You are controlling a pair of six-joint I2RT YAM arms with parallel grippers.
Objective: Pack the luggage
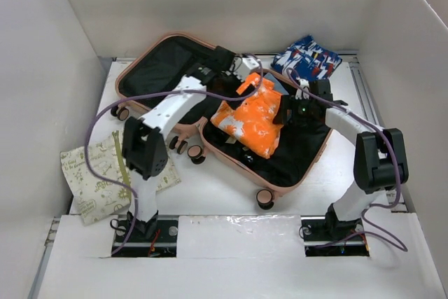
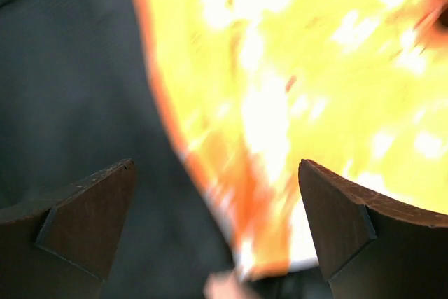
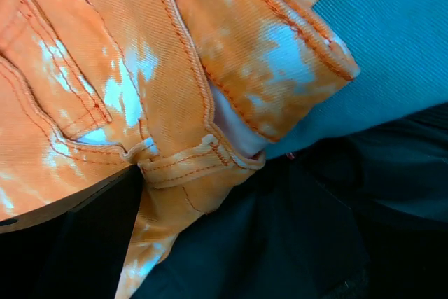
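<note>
The luggage (image 1: 143, 61), a salmon-pink clamshell suitcase, lies open with black lining. A folded orange tie-dye garment (image 1: 253, 120) lies in its right half. My left gripper (image 1: 245, 73) is over the garment's far end. In the left wrist view it (image 2: 217, 166) is open, with the blurred garment (image 2: 308, 68) just beyond the fingers. My right gripper (image 1: 283, 112) is at the garment's right edge. In the right wrist view it (image 3: 224, 176) looks open, its left finger (image 3: 77, 243) under a fold of the garment (image 3: 140, 47), its right finger lost against the dark lining.
A blue, white and red patterned bundle (image 1: 306, 57) lies behind the suitcase at the far right. A cream printed zip pouch (image 1: 98, 176) lies at the left by the left arm. Teal fabric (image 3: 399, 40) lies under the garment. White walls enclose the table.
</note>
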